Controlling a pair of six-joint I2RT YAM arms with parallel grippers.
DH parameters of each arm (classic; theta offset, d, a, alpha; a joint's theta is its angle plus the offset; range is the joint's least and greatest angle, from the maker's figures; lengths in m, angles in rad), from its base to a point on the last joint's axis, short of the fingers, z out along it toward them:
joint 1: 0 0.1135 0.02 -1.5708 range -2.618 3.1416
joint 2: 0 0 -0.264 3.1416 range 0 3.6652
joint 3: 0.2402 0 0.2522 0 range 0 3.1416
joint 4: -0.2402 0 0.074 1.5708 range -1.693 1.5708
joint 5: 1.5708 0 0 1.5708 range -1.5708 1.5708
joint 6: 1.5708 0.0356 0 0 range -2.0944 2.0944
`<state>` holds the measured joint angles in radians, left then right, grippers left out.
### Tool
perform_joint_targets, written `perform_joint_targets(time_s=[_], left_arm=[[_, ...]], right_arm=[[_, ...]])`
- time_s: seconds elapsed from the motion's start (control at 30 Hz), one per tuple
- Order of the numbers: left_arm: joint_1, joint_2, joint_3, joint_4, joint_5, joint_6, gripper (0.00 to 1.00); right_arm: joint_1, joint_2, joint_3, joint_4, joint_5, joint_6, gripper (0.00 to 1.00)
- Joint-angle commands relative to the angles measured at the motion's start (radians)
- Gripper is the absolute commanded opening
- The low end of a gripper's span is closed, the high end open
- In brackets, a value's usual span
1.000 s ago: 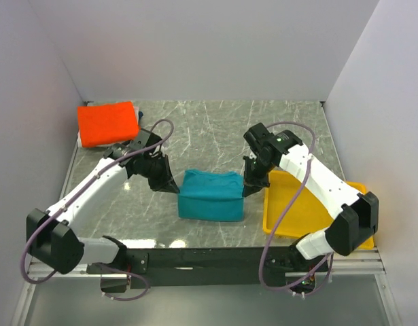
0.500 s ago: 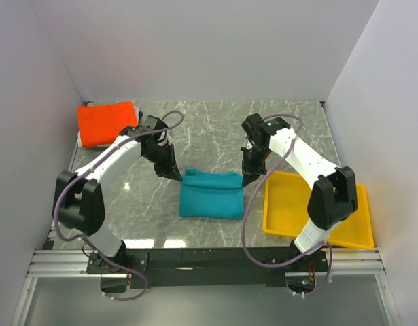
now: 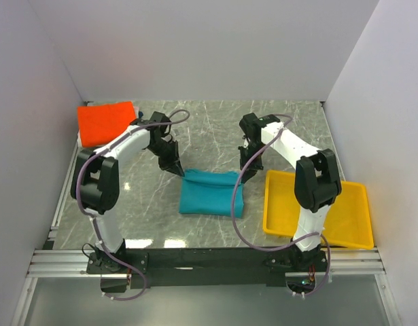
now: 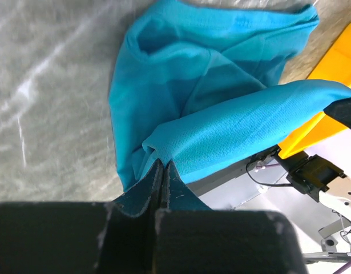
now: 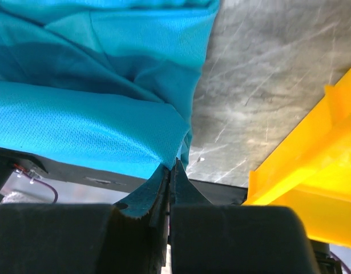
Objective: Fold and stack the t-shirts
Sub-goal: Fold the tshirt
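Note:
A teal t-shirt (image 3: 210, 193) lies partly folded in the middle of the table. My left gripper (image 3: 175, 169) is shut on its far left corner, and my right gripper (image 3: 245, 169) is shut on its far right corner. The held edge is lifted above the rest of the shirt. In the left wrist view the teal cloth (image 4: 221, 97) runs out from the pinched jaws (image 4: 162, 165). In the right wrist view the teal cloth (image 5: 95, 97) also hangs from the shut jaws (image 5: 174, 165). A folded orange t-shirt (image 3: 107, 122) lies at the far left corner.
A yellow tray (image 3: 331, 210) sits at the right near side, close to the right arm; it also shows in the right wrist view (image 5: 312, 188). White walls enclose the table on three sides. A black rail (image 3: 209, 261) runs along the near edge.
Both grippers have moved away from the near edge, carrying the shirt's edge toward the back. The teal shirt has flattened and its folded bulk has lowered.

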<state>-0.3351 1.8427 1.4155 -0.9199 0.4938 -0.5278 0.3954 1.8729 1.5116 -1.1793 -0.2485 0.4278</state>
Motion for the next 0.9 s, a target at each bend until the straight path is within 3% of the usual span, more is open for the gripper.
perform_joint_targets(time_s=[0.0, 0.07, 0.1, 0.17, 0.2, 0.27, 0.3, 0.4, 0.43, 0.63, 0.87], left_arm=[[0.022, 0.035, 0.068, -0.016, 0.003, 0.068, 0.00], [0.030, 0.062, 0.091, -0.025, -0.003, 0.071, 0.00], [0.031, 0.075, 0.102, -0.023, -0.009, 0.066, 0.08], [0.045, 0.079, 0.112, -0.020, -0.040, 0.052, 0.36], [0.051, 0.076, 0.125, -0.016, -0.047, 0.039, 0.57], [0.059, 0.069, 0.137, -0.005, -0.064, 0.025, 0.74], [0.061, 0.063, 0.146, -0.007, -0.066, 0.025, 0.77], [0.061, 0.043, 0.134, -0.001, -0.061, 0.031, 0.80], [0.061, 0.033, 0.122, 0.003, -0.060, 0.031, 0.80], [0.061, -0.051, -0.013, 0.082, 0.009, 0.025, 0.79], [0.059, -0.134, -0.202, 0.210, 0.107, 0.014, 0.80]], right_arm=[[-0.018, 0.022, 0.055, 0.001, 0.040, -0.040, 0.00], [-0.021, 0.041, 0.071, 0.009, 0.040, -0.041, 0.00], [-0.027, 0.057, 0.081, 0.013, 0.040, -0.043, 0.01], [-0.030, 0.075, 0.123, 0.021, 0.040, -0.047, 0.17], [-0.035, 0.098, 0.146, 0.017, 0.038, -0.050, 0.29], [-0.038, 0.117, 0.218, -0.008, 0.037, -0.061, 0.40], [-0.040, 0.127, 0.240, -0.020, 0.041, -0.063, 0.53], [-0.040, 0.114, 0.283, -0.037, 0.061, -0.069, 0.69], [-0.040, 0.102, 0.282, -0.039, 0.066, -0.069, 0.70], [-0.018, 0.002, 0.187, -0.005, 0.029, -0.075, 0.69], [0.087, -0.067, 0.053, 0.079, -0.043, -0.029, 0.67]])
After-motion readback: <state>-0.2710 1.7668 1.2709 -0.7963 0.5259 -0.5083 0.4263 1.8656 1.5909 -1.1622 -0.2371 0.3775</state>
